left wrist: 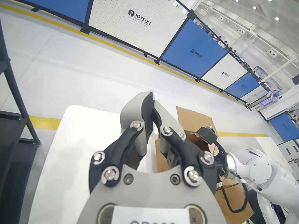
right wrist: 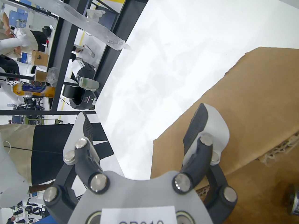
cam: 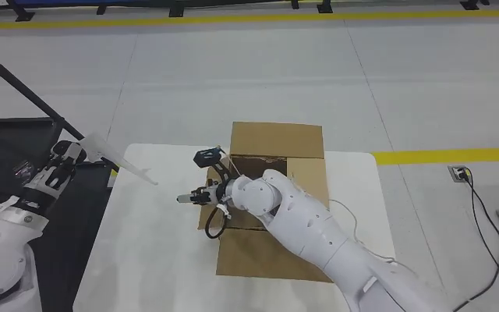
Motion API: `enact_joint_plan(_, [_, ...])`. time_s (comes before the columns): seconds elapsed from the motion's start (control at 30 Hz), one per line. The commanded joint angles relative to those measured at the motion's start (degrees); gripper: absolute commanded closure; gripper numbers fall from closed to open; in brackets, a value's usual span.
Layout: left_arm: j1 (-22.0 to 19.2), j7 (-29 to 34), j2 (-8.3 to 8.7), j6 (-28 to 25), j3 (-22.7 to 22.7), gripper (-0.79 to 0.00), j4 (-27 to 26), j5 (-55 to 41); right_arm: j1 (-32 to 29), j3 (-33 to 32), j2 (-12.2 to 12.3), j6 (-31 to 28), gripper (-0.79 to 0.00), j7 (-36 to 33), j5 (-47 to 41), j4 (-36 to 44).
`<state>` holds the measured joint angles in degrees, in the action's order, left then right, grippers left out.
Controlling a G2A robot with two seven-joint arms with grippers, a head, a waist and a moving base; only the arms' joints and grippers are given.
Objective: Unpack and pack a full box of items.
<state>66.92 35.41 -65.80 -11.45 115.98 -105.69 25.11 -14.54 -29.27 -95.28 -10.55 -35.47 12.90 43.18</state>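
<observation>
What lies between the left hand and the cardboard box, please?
A clear plastic strip juts from the left hand over bare white table, short of the cardboard box, in the top view.

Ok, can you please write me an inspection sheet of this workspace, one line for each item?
surface: white table, carrying the box.
job's things: open cardboard box, flaps spread; clear plastic strip above the table's left corner.
clutter: nothing seen.
grippers: left gripper shut on the strip; right gripper open, at the box's flap.
cables: black cable looped at the right wrist; floor cable beside the table.
surroundings: yellow floor line; black frame on the left.
</observation>
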Motion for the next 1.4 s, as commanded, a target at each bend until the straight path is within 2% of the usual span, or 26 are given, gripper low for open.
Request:
enact_joint_plan(0.0, [0.0, 0.0, 0.0, 0.0, 0.0, 0.0, 0.0, 0.0, 0.08, -1.01, 0.01, -2.39, -0.785, 0.45, -0.74, 0.48])
enact_joint_plan(0.13, [0.0, 0.0, 0.0, 0.0, 0.0, 0.0, 0.0, 0.0, -0.19, -3.98, 1.1, -6.05, -0.785, 2.62, 0.21, 2.97])
enact_joint_plan(0.33, [0.0, 0.0, 0.0, 0.0, 0.0, 0.0, 0.0, 0.0, -4.68, -10.06, 5.0, -4.01, -0.785, 7.71, 9.45, 13.59])
enact_joint_plan(0.57, [0.0, 0.0, 0.0, 0.0, 0.0, 0.0, 0.0, 0.0, -18.36, -21.68, 11.34, 1.96, -0.785, 4.05, 23.07, 35.39])
enact_joint_plan(0.73, [0.0, 0.0, 0.0, 0.0, 0.0, 0.0, 0.0, 0.0, -28.5, -29.22, 14.17, 5.34, -0.785, 2.01, 30.41, 48.38])
enact_joint_plan(0.83, [0.0, 0.0, 0.0, 0.0, 0.0, 0.0, 0.0, 0.0, -32.35, -32.74, 14.92, 6.72, -0.785, 1.45, 29.51, 51.9])
enact_joint_plan(1.23, [0.0, 0.0, 0.0, 0.0, 0.0, 0.0, 0.0, 0.0, -32.49, -32.74, 14.93, 6.94, -0.785, 1.63, 29.86, 51.88])
enact_joint_plan(1.27, [0.0, 0.0, 0.0, 0.0, 0.0, 0.0, 0.0, 0.0, -32.74, -32.38, 14.97, 9.17, -0.785, 1.84, 32.89, 51.97])
enact_joint_plan(1.33, [0.0, 0.0, 0.0, 0.0, 0.0, 0.0, 0.0, 0.0, -32.35, -29.21, 14.84, 18.49, -0.785, -1.0, 44.43, 53.7])
enact_joint_plan(1.37, [0.0, 0.0, 0.0, 0.0, 0.0, 0.0, 0.0, 0.0, -32.07, -27.11, 14.68, 21.38, -0.785, -3.24, 48.76, 54.95])
